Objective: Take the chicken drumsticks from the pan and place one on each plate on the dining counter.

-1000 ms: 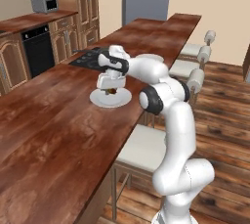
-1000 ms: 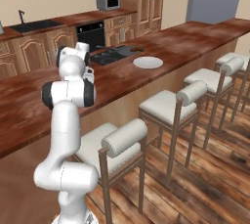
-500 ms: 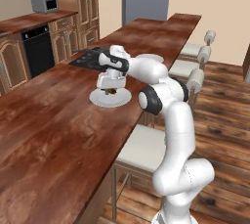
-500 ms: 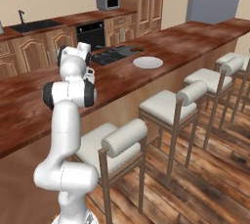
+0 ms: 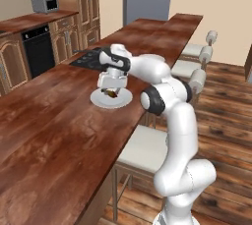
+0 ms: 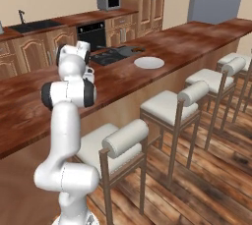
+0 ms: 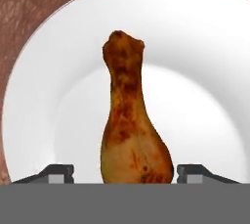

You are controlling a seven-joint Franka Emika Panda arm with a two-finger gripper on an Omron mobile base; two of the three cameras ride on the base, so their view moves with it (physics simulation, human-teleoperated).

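Gripper (image 7: 125, 174) is spread wide just above the near plate (image 7: 205, 71), fingertips (image 7: 57, 173) standing clear on either side of the drumstick (image 7: 131, 130) (fat end between them, bone end pointing away). Drumstick looks to be lying on the plate on the wood worktop (image 5: 59, 135). Second plate (image 6: 149, 62) sits further right.

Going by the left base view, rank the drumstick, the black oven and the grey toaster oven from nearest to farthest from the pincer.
1. Drumstick: directly under the pincer, on the white plate.
2. Black oven: across the aisle, in the lower cabinets at left.
3. Grey toaster oven: on the back counter, above and beyond the oven.
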